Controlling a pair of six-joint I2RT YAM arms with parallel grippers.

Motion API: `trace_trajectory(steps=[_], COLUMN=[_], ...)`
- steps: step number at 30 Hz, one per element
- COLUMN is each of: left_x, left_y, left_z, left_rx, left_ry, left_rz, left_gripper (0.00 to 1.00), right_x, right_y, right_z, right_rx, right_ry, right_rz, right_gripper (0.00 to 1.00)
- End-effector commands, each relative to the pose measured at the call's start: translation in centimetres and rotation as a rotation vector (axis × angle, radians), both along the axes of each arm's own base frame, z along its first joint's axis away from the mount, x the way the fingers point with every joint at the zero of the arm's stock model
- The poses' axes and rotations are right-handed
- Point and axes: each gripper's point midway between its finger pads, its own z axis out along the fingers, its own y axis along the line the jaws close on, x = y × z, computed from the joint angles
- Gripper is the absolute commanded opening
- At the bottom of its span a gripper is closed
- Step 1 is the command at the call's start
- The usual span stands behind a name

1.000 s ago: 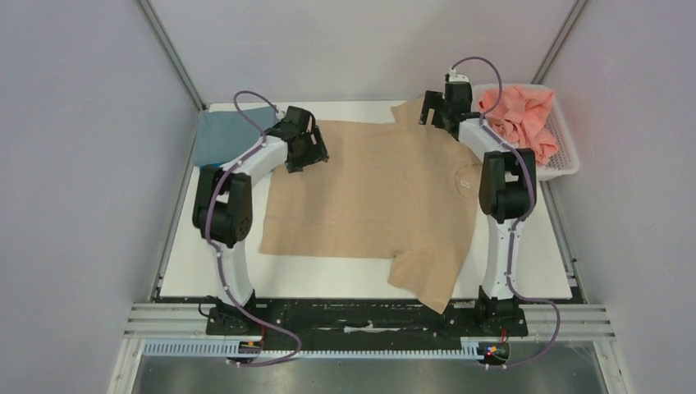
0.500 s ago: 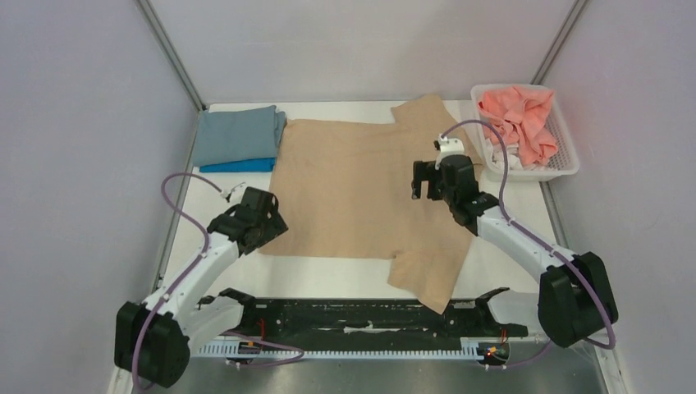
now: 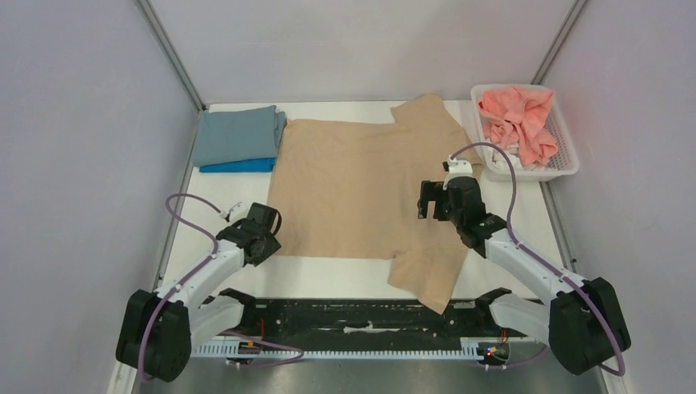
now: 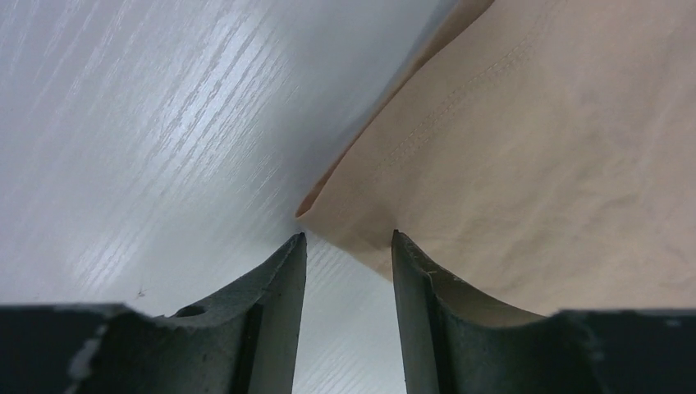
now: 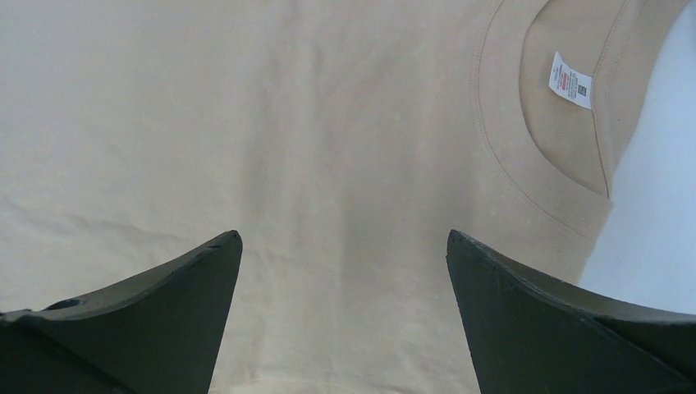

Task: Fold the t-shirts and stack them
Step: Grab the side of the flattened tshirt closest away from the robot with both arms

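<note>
The tan t-shirt [image 3: 361, 185] lies spread flat in the middle of the table, one sleeve hanging toward the near edge. My left gripper [image 3: 261, 238] is open at the shirt's near-left corner; in the left wrist view that corner [image 4: 328, 215] lies just ahead of the narrowly parted gripper [image 4: 346, 238]. My right gripper [image 3: 435, 199] is open and empty above the shirt's right side; the right wrist view shows the gripper [image 5: 343, 238] wide apart over tan cloth, with the collar and its white label [image 5: 570, 80] at upper right. A grey-blue shirt [image 3: 238, 134] lies folded on a bright blue one [image 3: 236, 166].
A white perforated basket [image 3: 566, 160] at the back right holds a coral-pink shirt [image 3: 519, 115] on top of white cloth [image 3: 502, 154]. Frame posts and walls close in both sides. Bare white tabletop [image 4: 164, 123] shows left of the tan shirt.
Both arms have swung from the far side toward the near side. The left gripper has come down to the shirt's near-left corner. The right gripper has moved nearer over the right side.
</note>
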Motion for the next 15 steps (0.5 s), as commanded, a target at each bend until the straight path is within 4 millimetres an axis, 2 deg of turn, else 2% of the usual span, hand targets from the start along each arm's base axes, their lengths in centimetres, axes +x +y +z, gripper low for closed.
trace_trajectory(steps=[1, 2, 5, 9, 11, 13, 14, 15], left_x=[1.9, 1.9, 2.0, 2.5, 2.8, 3.0, 3.1, 3.2], left_y=[-0.6, -0.6, -0.6, -0.7, -0.8, -0.7, -0.6, -0.6], left_z=[-0.7, -0.9, -1.4, -1.1, -0.9, -0.9, -0.9, -0.8], left_rx=[-0.027, -0.024, -0.018, -0.019, -0.026, -0.02, -0.013, -0.007], left_ry=[-0.043, -0.036, -0.03, -0.046, -0.059, -0.062, -0.061, -0.06], left_rz=[0.047, 0.046, 0.049, 0.049, 0.047, 0.051, 0.052, 0.051], left_gripper=[0.45, 0.42, 0.41, 0.31, 0.24, 0.07, 0.02, 0.02], right_x=[0.1, 0.1, 0.0, -0.1, -0.3, -0.6, -0.8, -1.0], right_y=[-0.1, -0.2, -0.2, -0.2, -0.2, -0.4, -0.4, -0.5], right_z=[0.9, 1.0, 1.1, 1.2, 1.2, 1.1, 1.1, 1.0], right_rx=[0.019, 0.018, 0.021, 0.02, 0.018, 0.012, 0.01, 0.007], right_ry=[-0.04, -0.043, -0.044, -0.044, -0.039, -0.029, -0.024, -0.017], right_rz=[-0.02, -0.022, -0.024, -0.019, -0.016, -0.016, -0.015, -0.015], right_gripper=[0.98, 0.98, 0.98, 0.98, 0.98, 0.98, 0.98, 0.98])
